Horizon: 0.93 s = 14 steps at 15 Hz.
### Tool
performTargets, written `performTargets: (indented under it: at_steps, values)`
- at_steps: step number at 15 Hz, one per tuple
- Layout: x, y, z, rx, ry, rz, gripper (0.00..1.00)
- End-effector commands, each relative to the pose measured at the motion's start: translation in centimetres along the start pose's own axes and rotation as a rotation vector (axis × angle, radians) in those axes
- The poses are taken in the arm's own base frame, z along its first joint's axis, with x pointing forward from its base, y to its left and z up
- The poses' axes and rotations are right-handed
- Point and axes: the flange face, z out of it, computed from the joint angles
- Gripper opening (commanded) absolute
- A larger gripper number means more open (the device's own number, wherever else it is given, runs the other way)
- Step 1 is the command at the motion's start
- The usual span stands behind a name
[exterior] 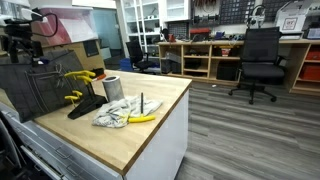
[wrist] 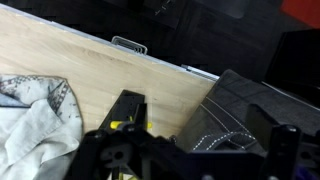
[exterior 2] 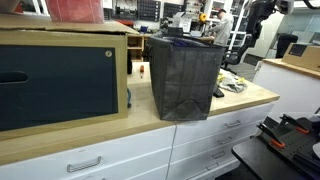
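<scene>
My gripper (wrist: 200,128) is open and empty, its two black fingers at the bottom of the wrist view. It hangs above the wooden tabletop (wrist: 120,70), over the edge of a dark fabric bin (wrist: 240,105). A white patterned cloth (wrist: 35,125) lies at the left of the wrist view. In both exterior views the arm (exterior: 22,42) (exterior 2: 258,22) is raised above the bin (exterior: 35,88) (exterior 2: 185,75). On the cloth (exterior: 115,116) lies a yellow-handled tool (exterior: 143,118). A grey cup (exterior: 113,88) and a black block (exterior: 85,106) stand beside it.
Yellow-handled tools (exterior: 80,76) rest at the bin. A large cardboard box with a dark panel (exterior 2: 60,75) fills the counter's other end. White drawers (exterior 2: 150,150) are below. Office chairs (exterior: 262,60) and shelves (exterior: 210,55) stand across the grey floor.
</scene>
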Motion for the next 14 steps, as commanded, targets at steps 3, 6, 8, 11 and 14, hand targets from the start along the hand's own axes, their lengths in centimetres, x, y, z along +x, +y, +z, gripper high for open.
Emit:
performTargets:
  at_steps: [3,6,8,11,14]
  values:
    - [-2.8,-0.7,0.1,0.000,0.033,0.183,1.00]
    - [-3.1,-0.3,-0.4,-0.031,0.057,0.327,1.00]
    - [-3.2,-0.3,-0.9,-0.050,0.071,0.410,1.00]
    - [-3.6,-1.0,-1.9,-0.095,0.103,0.501,1.00]
    - [-4.2,-2.1,-2.7,-0.165,0.132,0.560,1.00]
